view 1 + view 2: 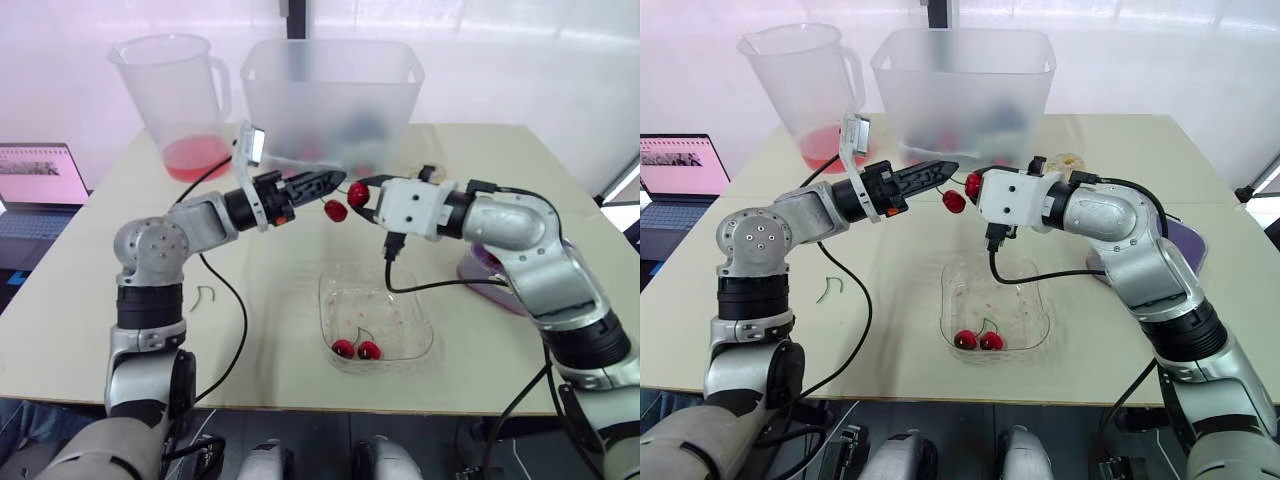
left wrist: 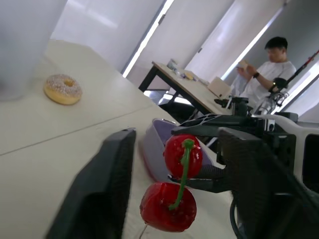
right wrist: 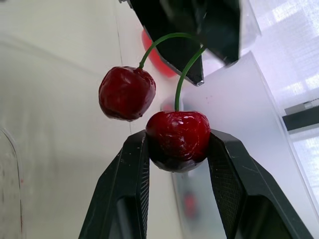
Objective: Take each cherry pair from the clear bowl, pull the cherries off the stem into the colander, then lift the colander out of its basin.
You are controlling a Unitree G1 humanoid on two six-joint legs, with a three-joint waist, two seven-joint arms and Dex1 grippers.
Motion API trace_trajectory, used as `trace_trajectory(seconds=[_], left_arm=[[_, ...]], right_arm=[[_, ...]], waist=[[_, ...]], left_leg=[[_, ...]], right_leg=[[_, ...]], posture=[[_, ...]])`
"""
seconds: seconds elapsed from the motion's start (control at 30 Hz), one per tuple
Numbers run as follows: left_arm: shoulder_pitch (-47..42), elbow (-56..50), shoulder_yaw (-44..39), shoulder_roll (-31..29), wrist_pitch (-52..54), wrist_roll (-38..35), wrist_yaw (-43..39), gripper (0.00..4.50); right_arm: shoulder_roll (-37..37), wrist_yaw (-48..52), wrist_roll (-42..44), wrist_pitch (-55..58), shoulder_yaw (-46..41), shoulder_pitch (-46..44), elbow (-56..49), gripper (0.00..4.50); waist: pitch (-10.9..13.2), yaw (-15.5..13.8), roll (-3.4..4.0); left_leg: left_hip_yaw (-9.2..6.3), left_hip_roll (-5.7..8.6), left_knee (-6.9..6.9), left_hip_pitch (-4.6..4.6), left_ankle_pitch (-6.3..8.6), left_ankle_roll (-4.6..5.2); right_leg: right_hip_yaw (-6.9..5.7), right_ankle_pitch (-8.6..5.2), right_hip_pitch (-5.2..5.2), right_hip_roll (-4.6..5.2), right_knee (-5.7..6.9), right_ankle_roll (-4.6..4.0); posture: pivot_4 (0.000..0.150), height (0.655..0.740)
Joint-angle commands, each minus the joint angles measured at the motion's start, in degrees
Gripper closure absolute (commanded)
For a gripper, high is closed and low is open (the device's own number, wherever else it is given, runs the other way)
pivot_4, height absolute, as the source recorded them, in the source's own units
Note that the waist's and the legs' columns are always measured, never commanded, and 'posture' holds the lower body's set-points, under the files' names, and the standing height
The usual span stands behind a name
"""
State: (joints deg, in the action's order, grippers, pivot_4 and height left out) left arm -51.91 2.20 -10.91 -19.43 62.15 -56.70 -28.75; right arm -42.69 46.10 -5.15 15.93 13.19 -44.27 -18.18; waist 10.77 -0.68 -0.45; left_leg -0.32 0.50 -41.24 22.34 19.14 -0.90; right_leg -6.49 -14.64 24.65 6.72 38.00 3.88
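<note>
Bystander items on and around the pale table (image 1: 70, 320)

A clear measuring jug (image 1: 175, 95) is stood at 11 o'clock on the table, with a shallow layer of red liquid (image 1: 195, 155) in its bottom. A tall frosted plastic tub (image 1: 330, 90) is set at 12 o'clock, just beside the jug, and dark blurred shapes are seen through its wall. A sprinkled doughnut (image 2: 62, 89) is laid flat at about 1 o'clock, near the tub's corner. An open laptop (image 1: 40, 185) is placed off the table's edge at 9 o'clock, with its screen lit. A seated person (image 2: 264, 74) in a white shirt is seen in the background of the left wrist view, behind a second desk (image 2: 184, 84).
</note>
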Motion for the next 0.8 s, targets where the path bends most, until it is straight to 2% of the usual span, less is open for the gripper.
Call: trace_trajectory(seconds=[0.03,0.07,0.1,0.27,0.37,0.5,0.6,0.7,0.8], left_arm=[[-1.19,-0.83,-0.57,-0.15,0.05,-0.29,-0.31,3.72],[-1.24,-0.79,-0.63,-0.12,0.03,-0.39,-0.32,4.29],[-1.28,-0.74,-0.71,-0.09,-0.01,-0.48,-0.35,4.45],[-1.21,-0.9,-0.6,-0.32,0.2,-0.71,-0.88,4.45],[-1.19,-0.92,-0.59,-0.38,0.17,-0.58,-1.13,4.5],[-1.39,-1.06,0.06,-1.82,-1.91,1.22,-3.24,4.5],[-1.23,-1.89,1.03,-3.69,-2.79,2.14,-6.62,4.5],[-0.28,-3.22,3.22,-6.71,-4.0,3.69,-11.91,4.5],[-0.46,-4.94,3.19,-7.82,-3.03,1.77,-15.26,4.5]], right_arm=[[0.47,0.18,-0.45,-0.2,-1.2,-0.65,-2.19,2.83],[0.56,0.29,-0.43,-0.14,-1.23,-0.68,-2.28,2.83],[0.63,0.44,-0.44,-0.16,-1.21,-0.67,-2.36,2.83],[1.21,3.43,3.54,4.67,-2.23,-0.12,-3.29,2.83],[1.3,5.54,8.26,11.92,-4.15,-0.4,-4.43,2.04],[-1.47,7.5,12.77,19.43,-7.84,0.52,-6.46,0.06],[-3.75,8.28,18.01,25.59,-14.08,1.62,-5.81,0.02],[3.95,2.78,31.83,45.19,-27.21,-1.9,-4.83,0.02],[3.02,7.69,42.36,53.23,-29.88,-3.09,-5.02,0.02]], waist=[[0.0,0.0,0.0],[0.0,0.0,0.0],[0.0,0.01,0.0],[0.0,0.0,0.0],[0.0,0.0,0.0],[0.0,-0.05,0.0],[0.0,-0.06,0.0],[0.01,0.26,0.0],[0.0,0.06,0.06]], left_leg=[[0.0,0.0,0.0,0.0,0.0,0.0],[0.0,0.0,0.0,0.0,0.0,0.0],[0.0,0.0,0.0,0.0,0.0,0.0],[0.0,0.0,0.0,0.0,0.0,0.0],[-0.01,0.0,0.0,0.0,0.0,0.0],[-0.01,0.0,0.0,0.0,0.0,0.0],[-0.01,0.01,0.0,0.01,0.0,0.0],[0.01,-0.02,0.01,-0.01,0.0,0.0],[-0.04,-0.07,0.06,-0.04,-0.01,-0.02]], right_leg=[[0.0,0.0,0.0,0.0,0.0,0.0],[0.0,0.0,0.0,0.0,0.0,0.0],[0.0,0.0,0.0,0.0,0.0,0.0],[0.0,0.0,0.0,0.0,0.0,0.0],[0.0,0.0,0.0,0.0,0.0,0.0],[0.0,0.0,0.0,0.01,0.0,0.0],[0.0,0.0,0.0,0.01,0.0,0.0],[-0.02,0.0,-0.01,0.0,0.0,-0.01],[-0.02,0.01,-0.01,0.0,0.01,-0.01]], posture=[[0.15,0.6886],[0.15,0.6886],[0.15,0.6886],[0.15,0.6886],[0.15,0.6886],[0.15,0.6886],[0.15,0.6886],[0.15,0.6886],[0.15,0.6886]])
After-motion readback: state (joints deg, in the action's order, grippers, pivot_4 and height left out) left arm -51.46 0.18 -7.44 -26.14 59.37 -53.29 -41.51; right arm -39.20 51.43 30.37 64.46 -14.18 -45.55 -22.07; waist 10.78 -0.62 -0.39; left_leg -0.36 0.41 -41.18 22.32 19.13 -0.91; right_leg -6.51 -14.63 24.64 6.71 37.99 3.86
